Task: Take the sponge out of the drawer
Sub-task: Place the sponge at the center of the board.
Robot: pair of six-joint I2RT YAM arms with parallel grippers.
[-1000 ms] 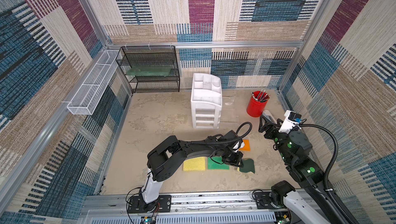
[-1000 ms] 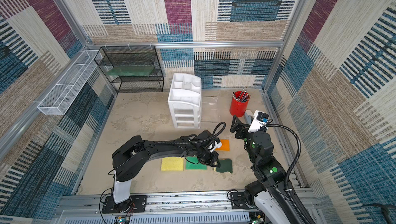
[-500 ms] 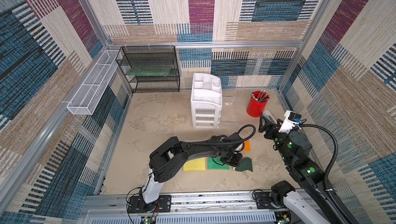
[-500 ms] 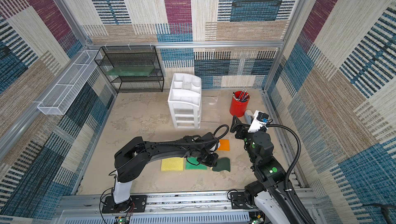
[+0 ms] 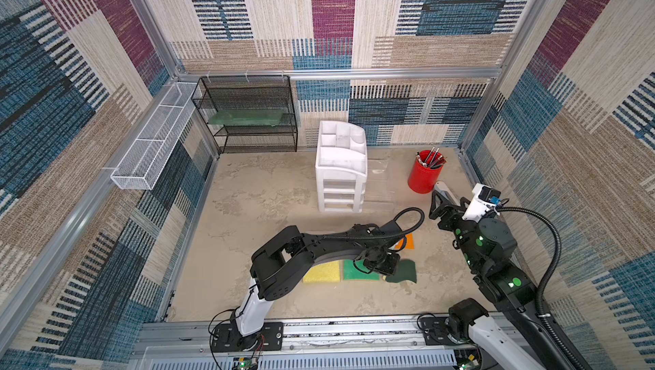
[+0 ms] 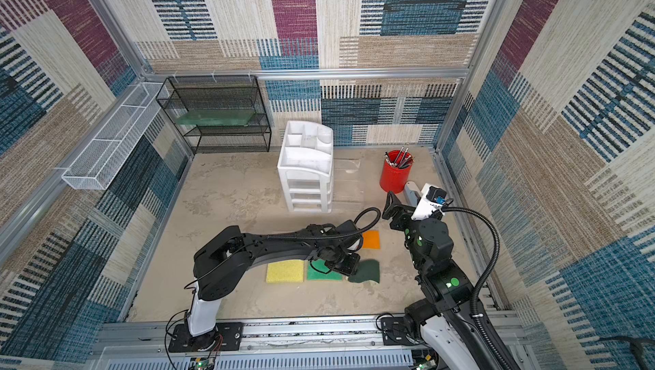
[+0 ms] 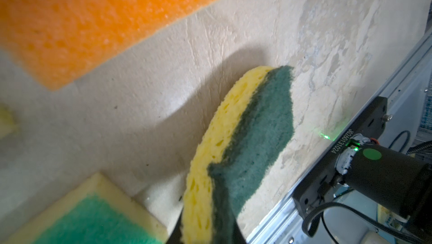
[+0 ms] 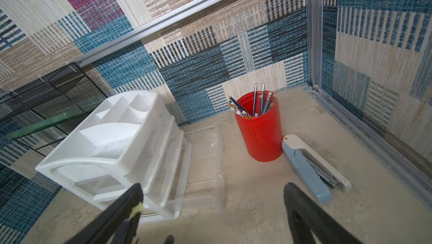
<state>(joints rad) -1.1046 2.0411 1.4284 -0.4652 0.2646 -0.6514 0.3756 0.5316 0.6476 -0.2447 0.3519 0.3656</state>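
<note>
The table (image 5: 248, 208) carries the white drawer (image 5: 341, 180) tower at its middle, well apart from the sponge (image 5: 402, 270), which hangs tilted just above the table at the near edge with its long axis running away from the left gripper (image 7: 205, 235). Those fingers pinch its near end; whether they are loosening cannot be told. The right gripper (image 8: 210, 207), fingers spread and empty, hangs farther off, facing the drawer.

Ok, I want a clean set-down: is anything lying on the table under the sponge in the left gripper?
Nothing visible. The sponge hangs tilted in the left gripper over bare table. The light green sponge lies beside that spot and the orange sponge farther off, both apart from it.
</note>
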